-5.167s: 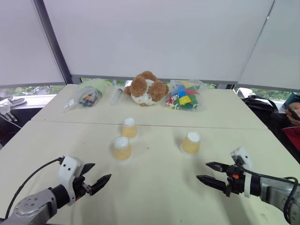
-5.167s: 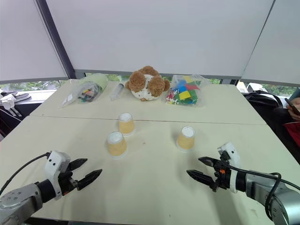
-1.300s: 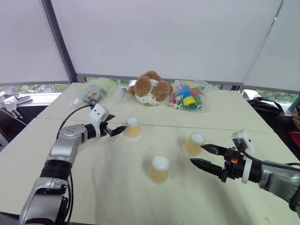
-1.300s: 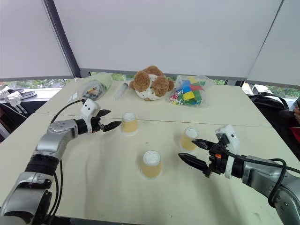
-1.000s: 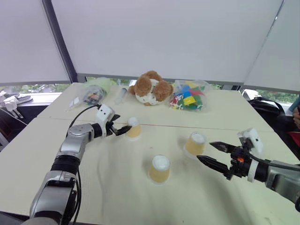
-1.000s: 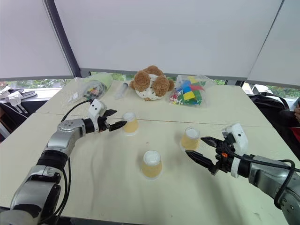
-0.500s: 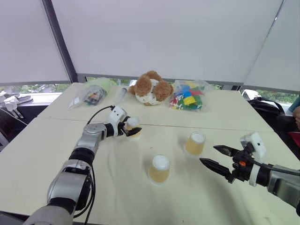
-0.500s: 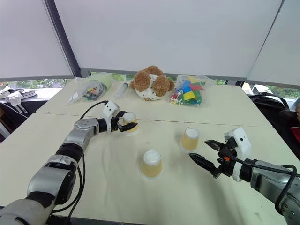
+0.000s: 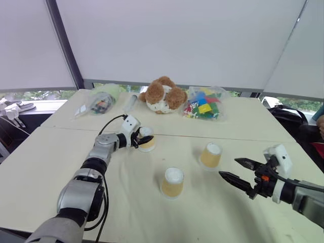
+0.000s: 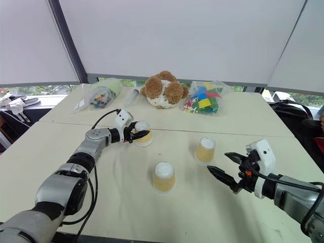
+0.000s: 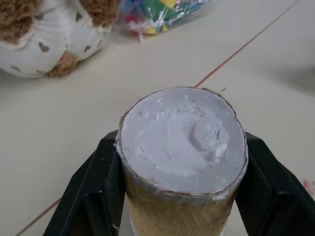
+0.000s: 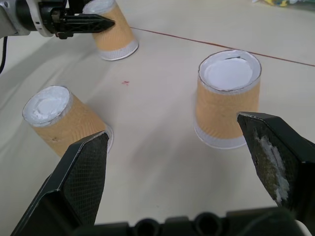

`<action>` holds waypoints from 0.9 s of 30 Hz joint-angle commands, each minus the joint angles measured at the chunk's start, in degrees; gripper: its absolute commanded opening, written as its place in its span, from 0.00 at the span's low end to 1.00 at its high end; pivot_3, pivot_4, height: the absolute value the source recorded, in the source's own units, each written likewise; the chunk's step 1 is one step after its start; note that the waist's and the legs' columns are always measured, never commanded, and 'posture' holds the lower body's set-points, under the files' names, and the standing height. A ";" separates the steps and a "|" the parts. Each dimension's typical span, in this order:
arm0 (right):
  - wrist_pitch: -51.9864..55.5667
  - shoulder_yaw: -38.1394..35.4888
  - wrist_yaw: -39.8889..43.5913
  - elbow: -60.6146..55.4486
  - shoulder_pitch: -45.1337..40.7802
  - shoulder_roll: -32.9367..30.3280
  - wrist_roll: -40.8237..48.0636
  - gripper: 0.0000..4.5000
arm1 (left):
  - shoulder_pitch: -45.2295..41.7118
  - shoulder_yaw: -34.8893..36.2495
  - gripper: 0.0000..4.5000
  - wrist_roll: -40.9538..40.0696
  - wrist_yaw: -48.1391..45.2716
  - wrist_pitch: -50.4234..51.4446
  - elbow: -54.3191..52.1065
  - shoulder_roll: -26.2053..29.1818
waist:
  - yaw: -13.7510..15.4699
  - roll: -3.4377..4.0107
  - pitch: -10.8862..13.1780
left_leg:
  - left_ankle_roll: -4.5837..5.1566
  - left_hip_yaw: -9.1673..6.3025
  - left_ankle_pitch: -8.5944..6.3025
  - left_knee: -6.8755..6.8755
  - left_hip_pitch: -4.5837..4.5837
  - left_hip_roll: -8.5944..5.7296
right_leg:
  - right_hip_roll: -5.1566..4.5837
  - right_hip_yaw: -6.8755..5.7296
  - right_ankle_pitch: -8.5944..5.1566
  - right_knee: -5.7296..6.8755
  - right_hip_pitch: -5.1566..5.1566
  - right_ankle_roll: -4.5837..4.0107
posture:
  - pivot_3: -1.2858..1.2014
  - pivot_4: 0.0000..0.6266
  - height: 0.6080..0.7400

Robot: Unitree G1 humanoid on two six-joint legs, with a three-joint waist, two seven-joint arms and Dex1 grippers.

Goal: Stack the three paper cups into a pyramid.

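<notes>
Closure of the left claw (image 9: 140, 142) on the far cup (image 9: 146, 139) is the newest change; half a second ago its two black fingers were standing open around this cup, and now they are pressed on both sides of the tan wall, as is seen clearly in the left wrist view, where the white base (image 11: 183, 137) is turned up between them; the cup is tilted a little at the desk seam and is not yet lifted. By this it is judged that the first grip is made and that the carrying toward the other cups can begin. The right claw (image 10: 226, 166) is held wide open and empty above the desk (image 9: 126, 202), near the right cup (image 9: 210, 155) but apart from it. Three paper cups are counted, all upside down: the far one in the grip, the right one, and the near middle one (image 9: 172, 182); none is stacked, so the pyramid is not started. At the back of the desk one teddy bear (image 9: 161, 95) and three clear bags are counted: one bag of coloured blocks (image 9: 203, 105), one green-tinted bag (image 9: 99, 100) and one narrow bag (image 9: 130, 102).
</notes>
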 commanded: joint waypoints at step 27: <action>-2.55 0.79 3.25 1.70 -1.56 -0.30 -2.74 1.00 | 33.88 -6.16 0.52 -12.28 -11.91 28.33 -64.49 12.74 | -0.06 0.14 -0.07 | 0.02 -0.08 -0.01 0.17 0.09 0.04 | 0.00 0.00 -0.01 0.08 0.14 -0.01 | 0.52 0.24 1.00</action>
